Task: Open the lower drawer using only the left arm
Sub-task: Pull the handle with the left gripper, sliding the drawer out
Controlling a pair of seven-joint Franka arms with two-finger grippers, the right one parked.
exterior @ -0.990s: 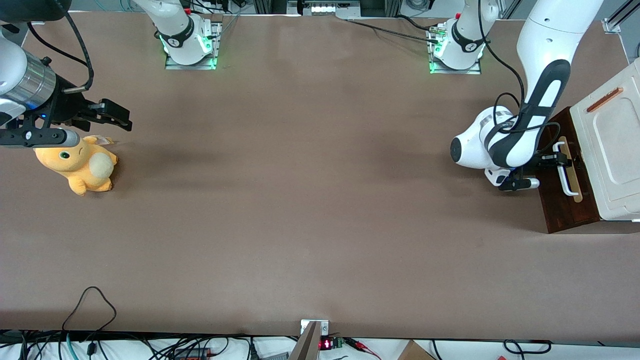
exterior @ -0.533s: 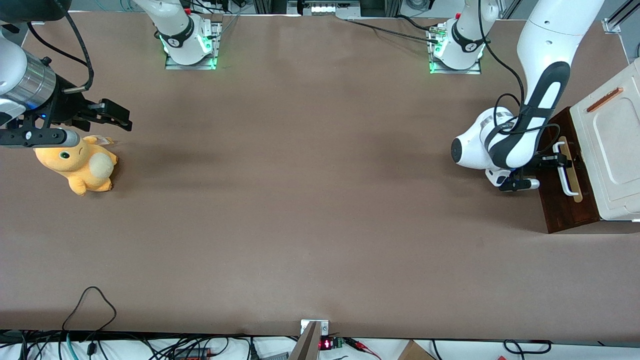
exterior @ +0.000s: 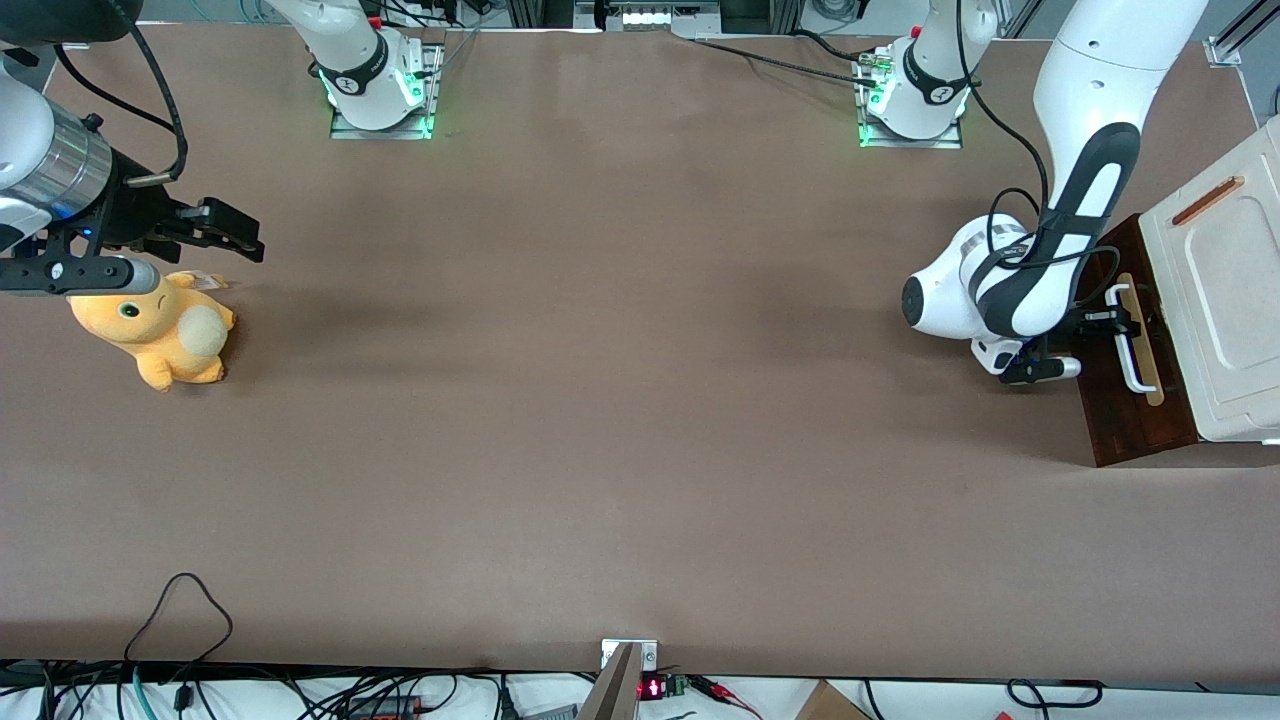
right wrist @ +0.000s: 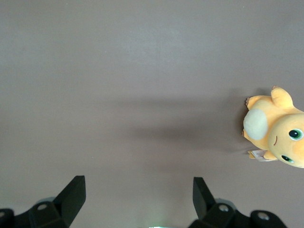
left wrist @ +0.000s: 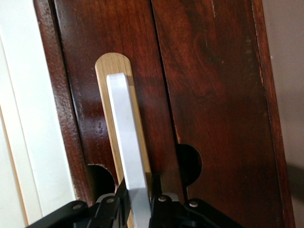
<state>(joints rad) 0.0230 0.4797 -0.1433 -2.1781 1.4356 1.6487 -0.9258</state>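
The left arm (exterior: 1040, 270) reaches low over the table's working-arm end, its gripper (exterior: 1118, 321) clamped around the white bar handle (left wrist: 127, 142) of the lower drawer (exterior: 1135, 400), whose dark front lies directly beneath the cream-white cabinet top (exterior: 1225, 290).

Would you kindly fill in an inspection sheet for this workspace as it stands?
Surface: brown table, flat covering.
Job's things: lower drawer dark wood front showing in front of the cream cabinet; white bar handle on its pale strip.
Clutter: orange plush toy toward the parked arm's end.
Grippers: left arm's gripper at the handle, fingers either side of the bar.
Cables: black cable looping at the table edge nearest the camera.
Surroundings: two arm bases lit green.
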